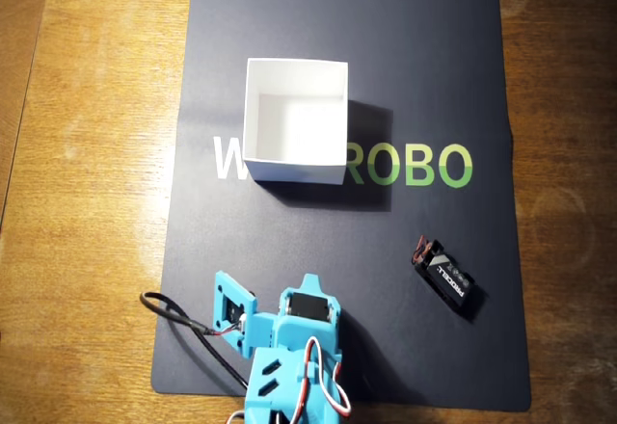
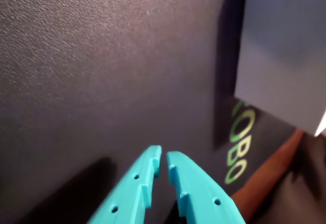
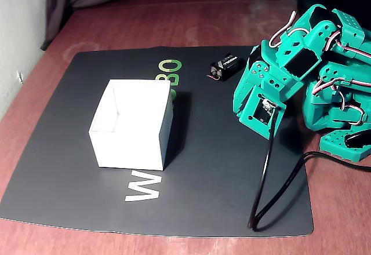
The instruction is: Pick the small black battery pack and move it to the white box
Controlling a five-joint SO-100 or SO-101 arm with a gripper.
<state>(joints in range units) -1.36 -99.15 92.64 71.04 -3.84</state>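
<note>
The small black battery pack (image 1: 445, 277) lies flat on the black mat, to the right of my arm in the overhead view; in the fixed view it (image 3: 225, 65) sits near the mat's far edge. The open white box (image 1: 294, 167) stands mid-mat, empty; it also shows in the fixed view (image 3: 130, 145) and at the right of the wrist view (image 2: 285, 56). My gripper (image 2: 163, 157) has teal fingers nearly touching, holding nothing, low over bare mat. My folded arm (image 1: 289, 347) is at the mat's near edge, apart from both. The battery pack is partly in the wrist view.
The black mat (image 1: 434, 77) with "ROBO" lettering lies on a wooden table (image 1: 87, 154). A black cable (image 3: 264, 179) loops from the arm over the mat. More teal arm parts (image 3: 342, 110) stand at the right of the fixed view.
</note>
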